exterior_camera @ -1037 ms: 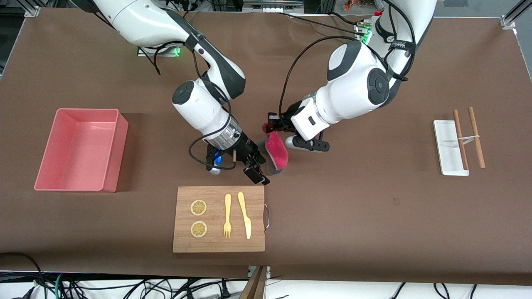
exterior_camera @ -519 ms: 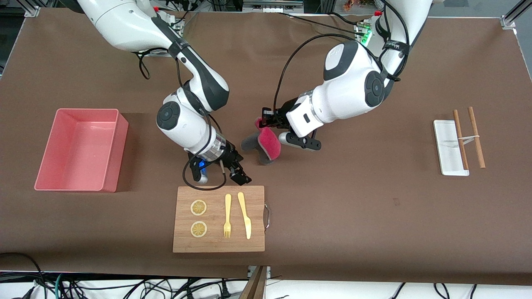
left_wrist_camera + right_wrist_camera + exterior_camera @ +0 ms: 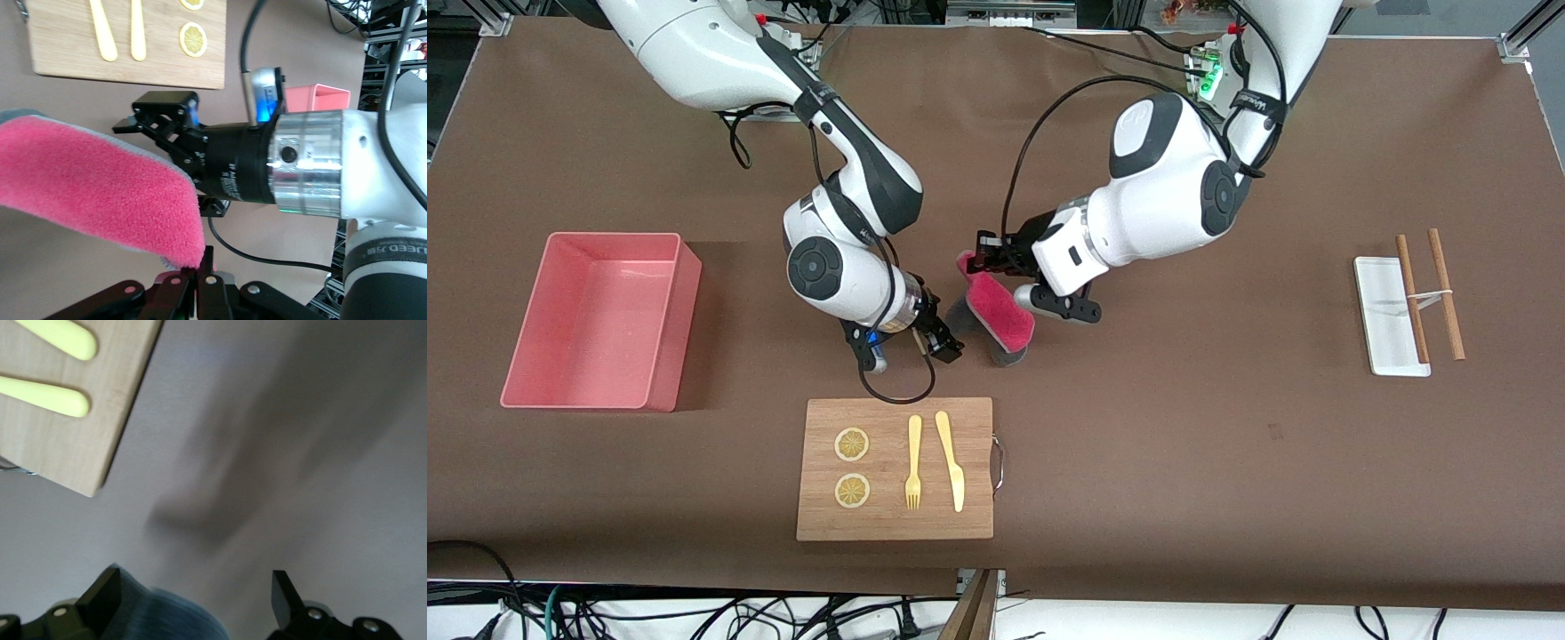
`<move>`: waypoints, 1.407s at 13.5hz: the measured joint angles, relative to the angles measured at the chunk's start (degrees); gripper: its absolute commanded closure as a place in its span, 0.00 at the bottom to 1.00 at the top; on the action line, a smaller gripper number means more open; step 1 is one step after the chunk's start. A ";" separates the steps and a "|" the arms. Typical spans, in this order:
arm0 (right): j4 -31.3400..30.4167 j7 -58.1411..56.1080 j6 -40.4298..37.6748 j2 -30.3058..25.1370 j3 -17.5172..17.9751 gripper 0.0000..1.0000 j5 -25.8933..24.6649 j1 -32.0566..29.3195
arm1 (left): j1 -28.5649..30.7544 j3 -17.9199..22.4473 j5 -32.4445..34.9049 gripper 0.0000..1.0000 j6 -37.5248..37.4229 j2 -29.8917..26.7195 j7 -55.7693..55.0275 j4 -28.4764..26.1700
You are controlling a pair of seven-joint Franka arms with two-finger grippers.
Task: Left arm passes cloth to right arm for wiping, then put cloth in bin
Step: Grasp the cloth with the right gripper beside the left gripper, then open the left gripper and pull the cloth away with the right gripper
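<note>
**Handover pending: cloth in left gripper, right gripper spread beside it**

Centre of the front frame: the left gripper [image 3: 983,260] is clenched on the top corner of the cloth [image 3: 1000,313], holding it up over bare table [image 3: 1183,427]. The cloth hangs pink face toward the camera with a grey edge showing, long axis slanting down from the grip point toward the cutting board [image 3: 895,468]. In the left wrist view the pink cloth [image 3: 100,190] fills the lower left of the frame, pinched at its corner by the left gripper [image 3: 198,273].

The right gripper [image 3: 941,342] sits just beside the cloth's lower end, on the side toward the bin [image 3: 596,320], fingers spread with the cloth's grey end showing between them. In the right wrist view the right gripper [image 3: 197,600] shows wide-open fingers over bare table, with the cutting board corner [image 3: 73,427] at upper left.

Key relation: the cloth's free lower edge lies just off the right gripper's tips, toward the left arm's end of the table. The right gripper likely has to shift sideways onto that hanging edge and close before the left lets go. No contact visible yet.

The bin is empty, at mid-left of the front frame, well apart from both grippers.
</note>
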 measured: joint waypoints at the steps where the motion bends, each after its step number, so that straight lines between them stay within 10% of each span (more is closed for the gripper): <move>1: 0.16 0.00 -1.26 -0.01 0.06 0.00 0.03 -0.01 | -0.38 -0.02 -0.19 1.00 0.36 0.00 0.00 0.05; 6: 0.17 0.02 -6.75 0.00 1.60 0.06 3.97 0.04 | -0.51 0.09 -0.20 1.00 0.48 0.00 0.00 0.11; 8: 0.17 0.02 -8.04 -0.01 1.61 0.59 6.55 0.02 | -0.50 0.11 -0.20 1.00 0.49 0.00 0.00 0.11; 11: 0.19 0.02 -8.41 0.00 1.54 0.98 10.13 -0.47 | -0.50 0.15 -0.20 1.00 0.50 0.00 0.00 0.12; 19: 0.94 0.01 -8.58 -0.01 1.55 1.00 13.54 -1.46 | -0.36 0.30 -0.20 1.00 0.53 0.00 0.00 0.17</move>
